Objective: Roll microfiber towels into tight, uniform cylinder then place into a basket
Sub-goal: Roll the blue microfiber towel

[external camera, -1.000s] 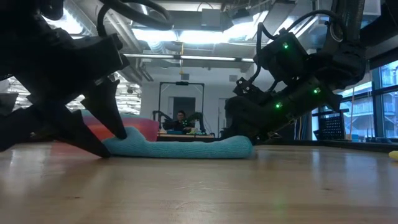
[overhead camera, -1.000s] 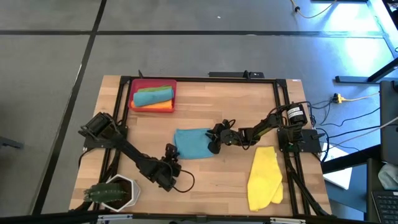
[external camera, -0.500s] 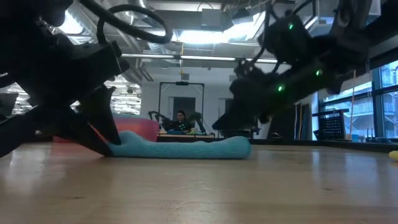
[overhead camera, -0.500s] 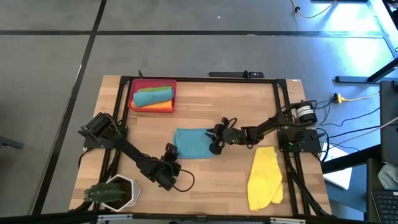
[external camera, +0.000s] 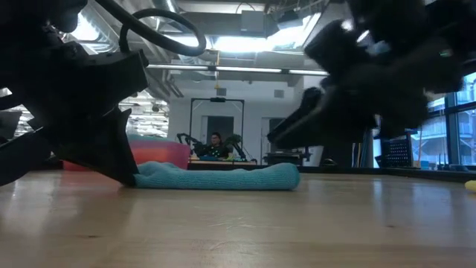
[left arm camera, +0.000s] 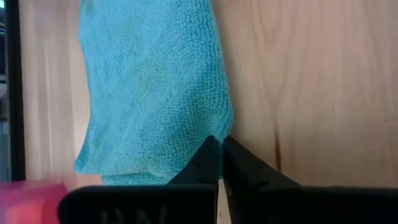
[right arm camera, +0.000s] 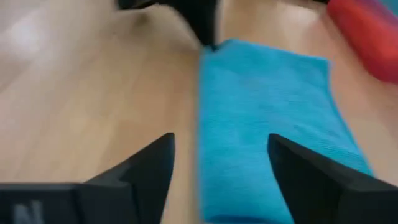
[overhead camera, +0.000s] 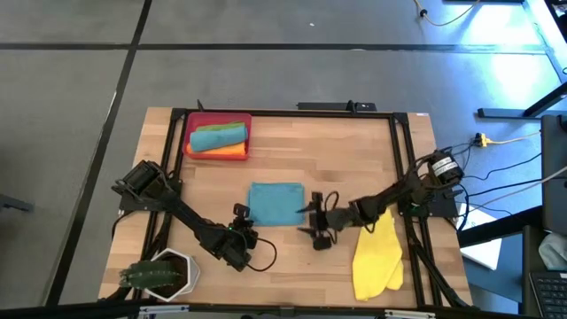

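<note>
High view: my left tool (overhead camera: 241,215), clenched shut, grips the near-left corner of the flat teal-blue microfiber towel (overhead camera: 275,202) on the wooden tabletop (overhead camera: 345,151). My right tool (overhead camera: 317,223), fingers spread wide, sits just off the towel's near-right corner.

high: straight down, far | low: table-level, across; wrists: close | shared: teal towel (overhead camera: 275,203)

Left end effector (left arm camera: 221,152) closed at teal towel (left arm camera: 155,93) corner, wooden table (left arm camera: 311,93).
</note>
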Available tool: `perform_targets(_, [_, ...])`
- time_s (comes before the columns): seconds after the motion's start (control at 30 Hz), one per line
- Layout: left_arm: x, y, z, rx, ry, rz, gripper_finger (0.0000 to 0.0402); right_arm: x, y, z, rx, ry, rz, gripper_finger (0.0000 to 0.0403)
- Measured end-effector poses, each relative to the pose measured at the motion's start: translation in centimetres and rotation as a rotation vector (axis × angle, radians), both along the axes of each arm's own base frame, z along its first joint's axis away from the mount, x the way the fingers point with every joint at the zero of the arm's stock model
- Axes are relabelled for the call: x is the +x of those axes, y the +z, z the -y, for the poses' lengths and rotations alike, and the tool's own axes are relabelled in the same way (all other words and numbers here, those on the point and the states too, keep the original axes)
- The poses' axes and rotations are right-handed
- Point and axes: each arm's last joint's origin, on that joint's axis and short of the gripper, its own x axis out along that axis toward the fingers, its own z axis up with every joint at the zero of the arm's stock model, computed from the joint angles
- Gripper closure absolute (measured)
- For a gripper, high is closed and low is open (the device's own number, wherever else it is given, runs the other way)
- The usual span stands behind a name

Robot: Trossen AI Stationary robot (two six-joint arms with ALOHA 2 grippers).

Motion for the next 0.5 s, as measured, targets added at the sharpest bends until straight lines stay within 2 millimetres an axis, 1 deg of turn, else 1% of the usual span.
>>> perform_targets(0.07, [0.0, 0.0, 0.0, -0.001, 0.001, 0.001, 0.0401, -0.5, -0.2, -1.2, -0.063, 0.018, 0.000, 0.0129])
perform_targets(0.17, [0.0, 0.0, 0.0, -0.004, 0.003, 0.004, 0.0401, -1.1, -0.6, -2.3, -0.193, 0.017, -0.013, 0.0116])
perform_targets(0.3, [0.0, 0.0, 0.0, -0.005, 0.005, 0.006, 0.0401, -1.5, -1.3, -2.9, -0.300, 0.020, -0.045, 0.0122])
perform_targets(0.5, [0.0, 0.1, 0.0, -0.006, 0.005, 0.007, 0.0401, -1.4, -2.7, -2.8, -0.303, 0.008, -0.093, 0.0143])
